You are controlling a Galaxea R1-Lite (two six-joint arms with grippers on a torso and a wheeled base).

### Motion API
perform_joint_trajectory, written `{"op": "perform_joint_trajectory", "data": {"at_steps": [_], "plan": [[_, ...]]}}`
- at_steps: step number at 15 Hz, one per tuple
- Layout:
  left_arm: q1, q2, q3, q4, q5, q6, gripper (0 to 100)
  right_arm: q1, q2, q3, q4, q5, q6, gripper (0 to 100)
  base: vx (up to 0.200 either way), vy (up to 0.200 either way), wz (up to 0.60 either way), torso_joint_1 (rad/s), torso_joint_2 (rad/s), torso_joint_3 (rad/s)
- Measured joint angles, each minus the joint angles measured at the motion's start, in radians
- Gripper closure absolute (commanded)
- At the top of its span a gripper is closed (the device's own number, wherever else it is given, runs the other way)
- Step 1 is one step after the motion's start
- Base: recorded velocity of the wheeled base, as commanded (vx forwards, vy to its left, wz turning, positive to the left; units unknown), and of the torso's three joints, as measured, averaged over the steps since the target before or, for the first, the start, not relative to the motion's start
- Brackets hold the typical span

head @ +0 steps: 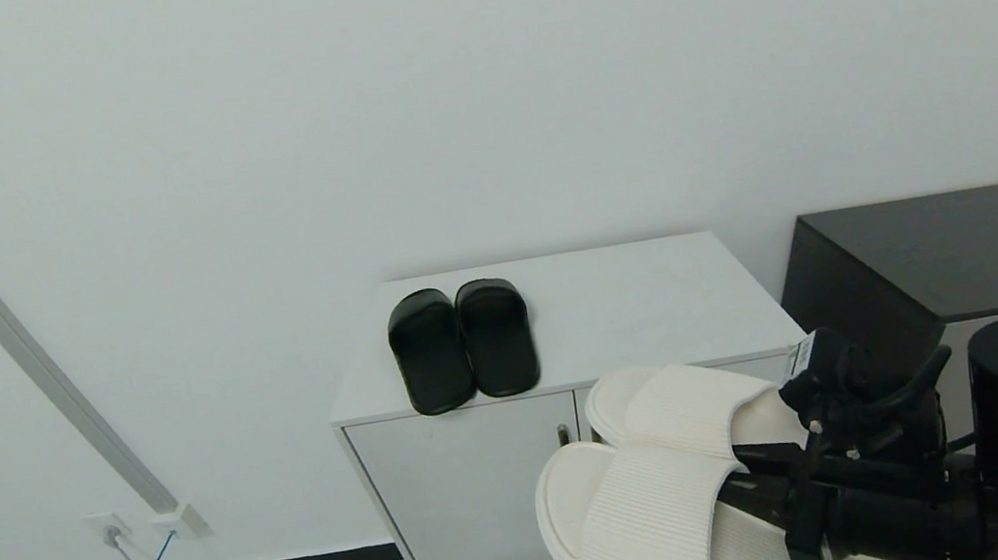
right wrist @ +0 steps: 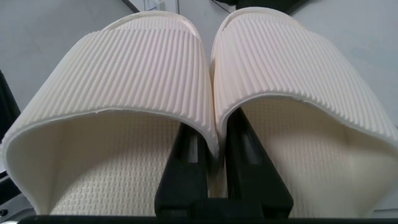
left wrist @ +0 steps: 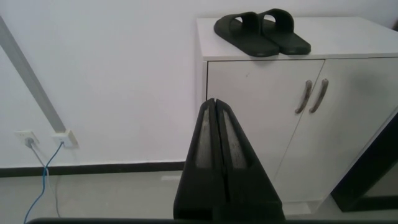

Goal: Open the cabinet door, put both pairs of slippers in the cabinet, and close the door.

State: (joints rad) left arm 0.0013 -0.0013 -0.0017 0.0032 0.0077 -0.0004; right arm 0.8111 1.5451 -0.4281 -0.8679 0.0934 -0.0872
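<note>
Slippers in ribbed white [head: 654, 483] hang side by side before the cabinet [head: 638, 299], gripped by the right tool [right wrist: 214, 149]; the right wrist view shows its two fingers pinching the pair's adjoining inner walls. Black slippers [head: 462, 344] sit together on the left half of the cabinet's top, at its front edge. The left wrist view shows both doors [left wrist: 267, 112] shut with their handles [left wrist: 311, 96] side by side, partly hidden in the head view, and the left tool [left wrist: 214, 109] empty, fingers pressed together, well apart from the cabinet.
</note>
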Motion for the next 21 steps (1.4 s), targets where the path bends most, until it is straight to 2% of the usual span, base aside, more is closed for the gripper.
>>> {"op": "perform_joint_trajectory", "data": {"at_steps": [3, 10, 21], "plan": [[0.000, 0.000, 0.000, 0.000, 0.000, 0.000, 0, 0.000, 0.000, 0.002, 0.000, -0.003, 0.000, 100, 0.000, 0.000, 0.00, -0.014, 0.03, 0.024], [0.000, 0.000, 0.000, 0.000, 0.000, 0.000, 0, 0.001, -0.001, 0.005, 0.001, -0.002, -0.001, 100, 0.000, 0.000, 0.00, -0.153, 0.36, 0.196], [0.000, 0.000, 0.000, 0.000, 0.000, 0.000, 0, 0.003, 0.000, 0.015, 0.001, -0.002, -0.016, 100, 0.000, 0.000, 0.00, -0.214, 0.53, 0.306]]}}
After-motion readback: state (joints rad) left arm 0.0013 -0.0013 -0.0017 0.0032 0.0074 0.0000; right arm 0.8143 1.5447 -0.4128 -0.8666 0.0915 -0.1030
